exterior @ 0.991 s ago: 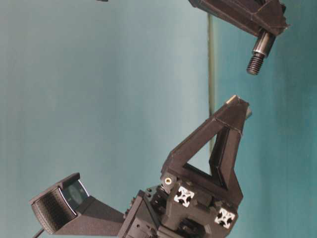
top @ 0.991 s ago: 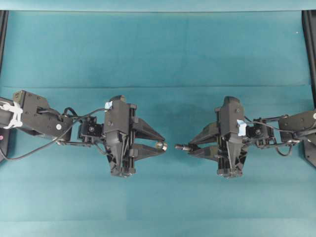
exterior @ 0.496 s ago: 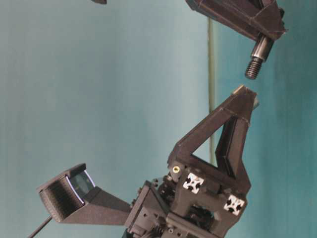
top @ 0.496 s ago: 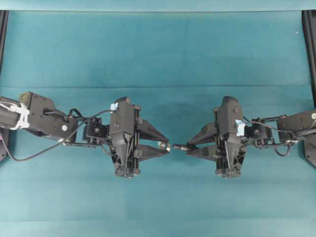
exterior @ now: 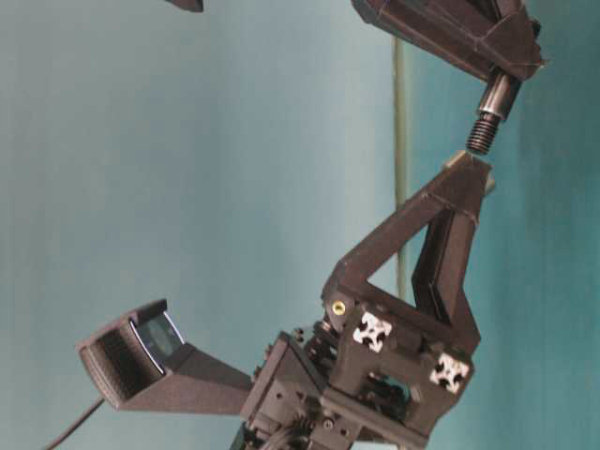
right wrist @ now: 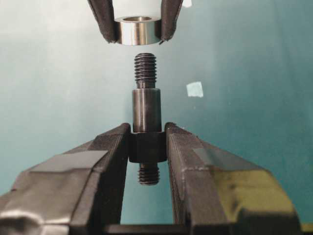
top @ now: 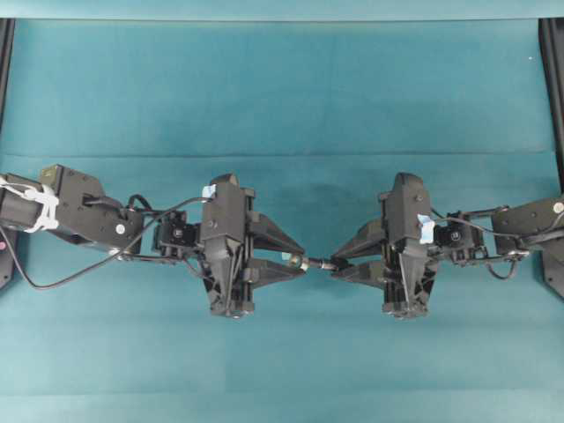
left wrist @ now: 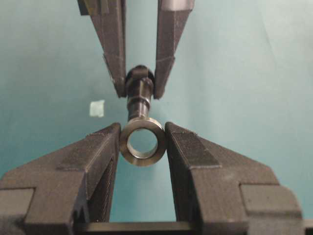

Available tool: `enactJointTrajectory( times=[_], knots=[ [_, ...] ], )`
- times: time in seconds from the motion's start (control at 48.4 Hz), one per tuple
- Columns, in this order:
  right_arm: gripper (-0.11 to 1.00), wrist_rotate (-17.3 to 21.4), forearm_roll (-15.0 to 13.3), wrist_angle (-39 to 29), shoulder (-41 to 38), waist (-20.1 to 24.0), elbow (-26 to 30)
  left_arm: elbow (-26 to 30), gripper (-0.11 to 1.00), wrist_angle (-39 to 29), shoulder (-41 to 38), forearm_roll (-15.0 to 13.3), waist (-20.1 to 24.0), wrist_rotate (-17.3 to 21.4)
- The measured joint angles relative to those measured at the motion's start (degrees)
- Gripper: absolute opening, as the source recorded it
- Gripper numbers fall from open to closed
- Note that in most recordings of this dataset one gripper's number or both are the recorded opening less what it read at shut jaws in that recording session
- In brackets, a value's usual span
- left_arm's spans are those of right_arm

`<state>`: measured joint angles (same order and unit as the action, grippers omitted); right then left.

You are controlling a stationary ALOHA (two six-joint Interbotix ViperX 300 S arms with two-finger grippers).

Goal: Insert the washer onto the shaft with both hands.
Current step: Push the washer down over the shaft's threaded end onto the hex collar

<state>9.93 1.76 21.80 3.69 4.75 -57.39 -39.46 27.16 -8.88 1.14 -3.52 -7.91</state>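
two grippers have drawn together over the last second: the left gripper (top: 295, 258), clamped on the washer (right wrist: 136, 29), now meets the threaded tip of the shaft (right wrist: 145, 126) pinched in the right gripper (top: 339, 264); threading seems imminent.

Above the worktop (top: 282, 88), the washer (top: 289, 259) on the left faces the shaft (top: 322, 263) on the right, tip just beside the hole.
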Motion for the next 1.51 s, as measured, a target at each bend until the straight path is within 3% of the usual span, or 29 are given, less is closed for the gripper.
enactJointTrajectory(
  times=[1.507],
  knots=[
    [0.0, 0.0, 0.0, 1.32, -1.49, 0.44, 1.93, 5.71, 0.37, -0.26, -5.36, 0.0, -0.26, 0.18]
  ],
)
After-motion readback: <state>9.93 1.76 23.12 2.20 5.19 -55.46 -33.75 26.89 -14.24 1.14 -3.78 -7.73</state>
